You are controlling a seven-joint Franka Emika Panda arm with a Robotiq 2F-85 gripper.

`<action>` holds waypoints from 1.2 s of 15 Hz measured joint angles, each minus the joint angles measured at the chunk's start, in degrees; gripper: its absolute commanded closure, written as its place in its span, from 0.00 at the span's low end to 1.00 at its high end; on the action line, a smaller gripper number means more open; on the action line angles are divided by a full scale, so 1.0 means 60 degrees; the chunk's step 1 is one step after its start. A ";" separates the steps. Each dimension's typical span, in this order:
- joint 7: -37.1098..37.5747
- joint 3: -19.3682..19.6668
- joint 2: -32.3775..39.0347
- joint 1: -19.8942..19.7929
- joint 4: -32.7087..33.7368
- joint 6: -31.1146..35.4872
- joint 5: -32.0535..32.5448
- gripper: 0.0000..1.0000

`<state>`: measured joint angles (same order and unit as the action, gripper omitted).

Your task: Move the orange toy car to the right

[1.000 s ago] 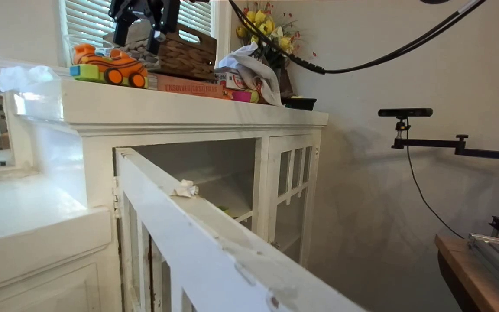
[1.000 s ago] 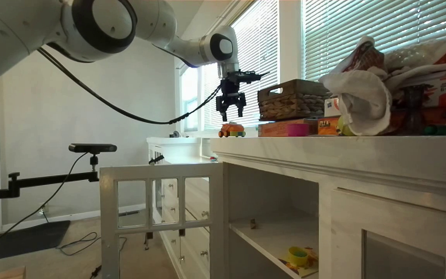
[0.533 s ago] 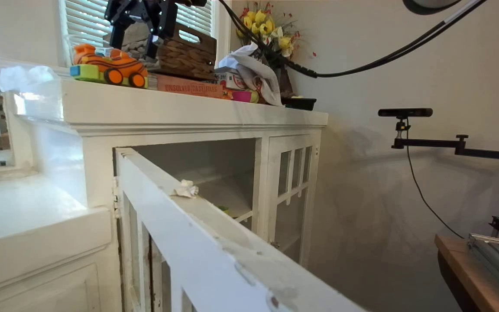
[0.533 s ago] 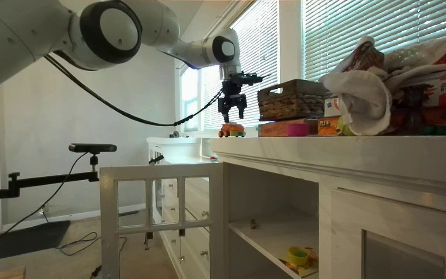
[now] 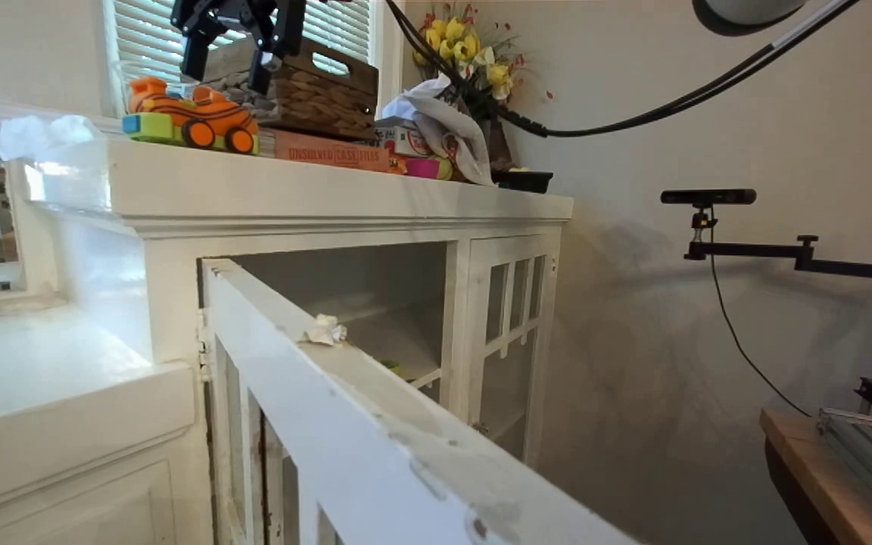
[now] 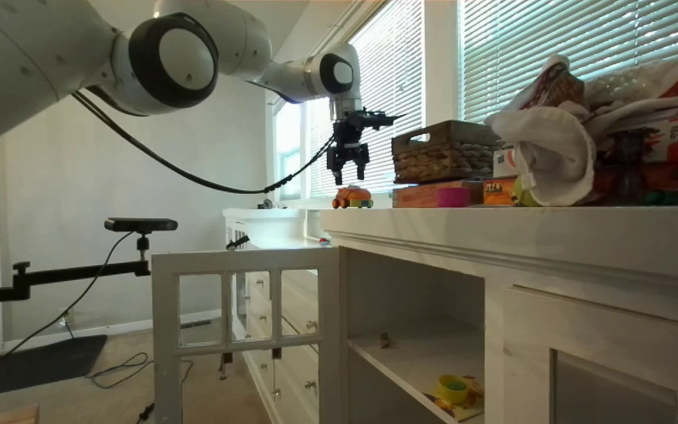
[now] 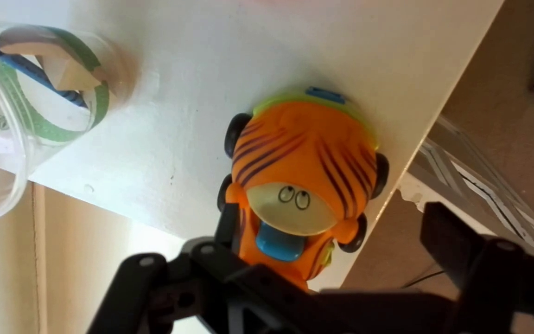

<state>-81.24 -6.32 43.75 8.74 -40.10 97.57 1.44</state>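
The gripper (image 6: 349,178) hangs above the orange toy car (image 7: 301,162), its jaws spread wide with nothing between them; both exterior views show a gap beneath the fingertips. In the wrist view one jaw overlaps the car's flank while its partner shows out past the wheels, so a straight descent from here could press on the striped body rather than straddle it. The car stands on the white cabinet top (image 7: 179,139), whose front edge runs just beside its wheels; a glancing push could send it over, since those wheels probably roll easily. Beneath the car, the open cabinet door (image 6: 329,306) would likely take the knock in such a fall. Beside the car, away from that edge, the clear plastic cup (image 7: 47,132) could be swept aside by a wide swing. Right of the car in both exterior views, the flat UNSOLVED CASE FILES box (image 5: 330,155) sits near: shoving the car too far could ram it and jolt the wicker basket (image 6: 448,158) above. Well to the car's right, the draped white cloth (image 6: 554,159) could snag a low pass.
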 measured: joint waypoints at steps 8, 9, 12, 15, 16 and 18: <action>-0.0113 0.0003 0.0374 0.0283 0.0507 -0.0139 0.0000 0.00; -0.0131 0.0006 0.0409 0.0300 0.0543 -0.0141 0.0000 0.00; -0.0209 0.0010 0.0474 0.0327 0.0610 -0.0141 0.0000 0.00; -0.0264 0.0016 0.0515 0.0326 0.0648 -0.0141 0.0000 0.00; -0.0276 0.0017 0.0551 0.0327 0.0700 -0.0141 0.0000 0.00; -0.0282 0.0020 0.0628 0.0327 0.0794 -0.0141 0.0000 0.00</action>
<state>-82.94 -6.19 47.52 10.70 -35.34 96.73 1.44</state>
